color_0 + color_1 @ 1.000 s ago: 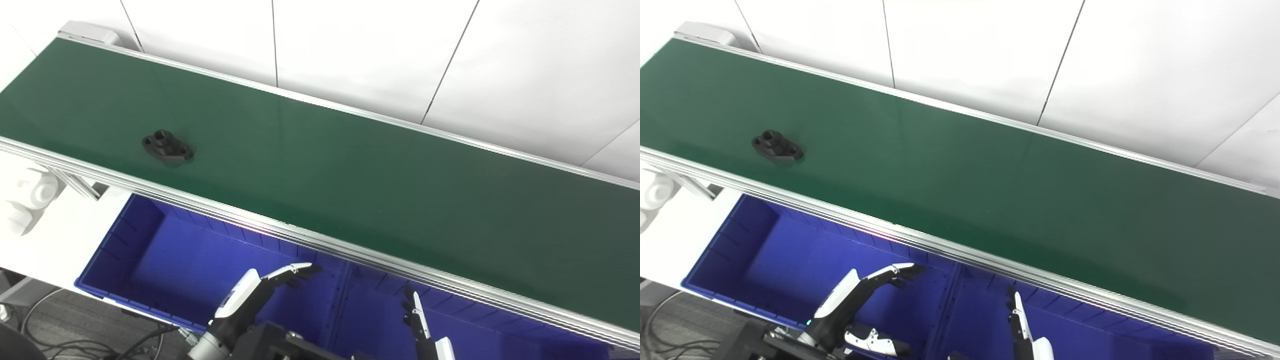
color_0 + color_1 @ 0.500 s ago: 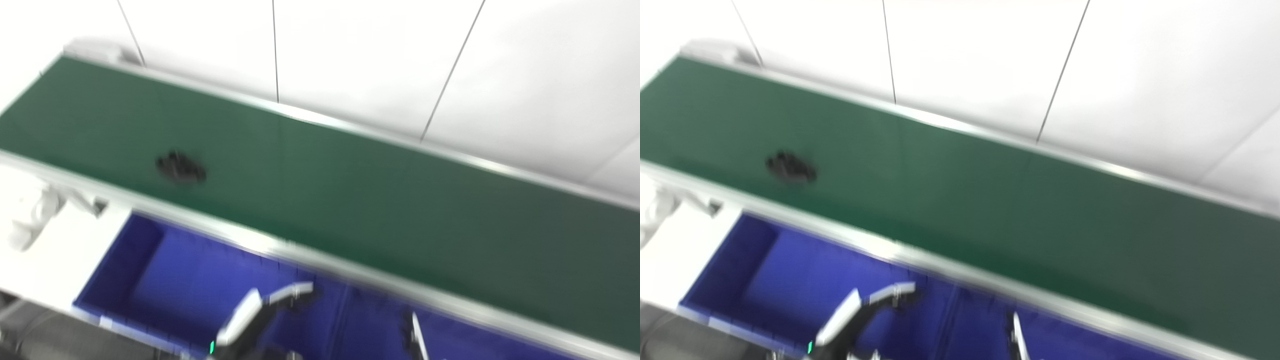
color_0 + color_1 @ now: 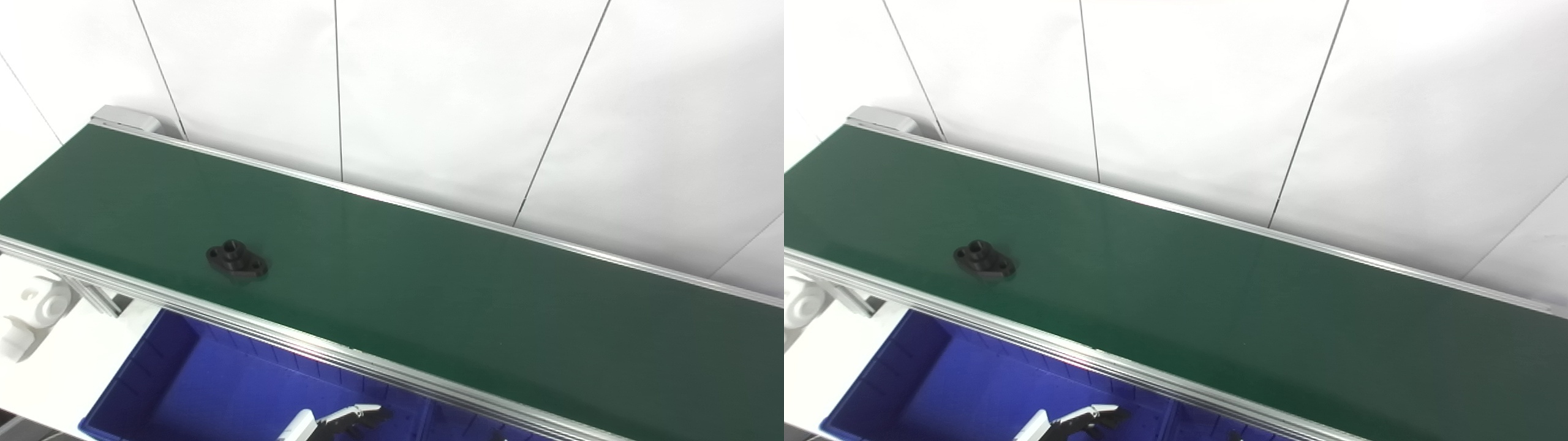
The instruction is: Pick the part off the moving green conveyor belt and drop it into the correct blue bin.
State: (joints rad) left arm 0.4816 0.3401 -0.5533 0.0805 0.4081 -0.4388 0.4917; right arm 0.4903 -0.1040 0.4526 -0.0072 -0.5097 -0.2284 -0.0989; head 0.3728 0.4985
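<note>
I wait for the black part [image 3: 237, 260] on the green belt [image 3: 429, 282]. My left hand [image 3: 334, 422] holds nothing, fingers apart, near the blue bin [image 3: 184, 392]; next I reach.

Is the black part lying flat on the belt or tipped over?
Flat. The black part rests on its flange on the green belt, its round boss pointing up; no hand touches it.

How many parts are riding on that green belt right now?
1. A single black part lies on the green belt toward its left end, near the front rail. The belt runs past the picture's right edge, so more could be out of view.
</note>
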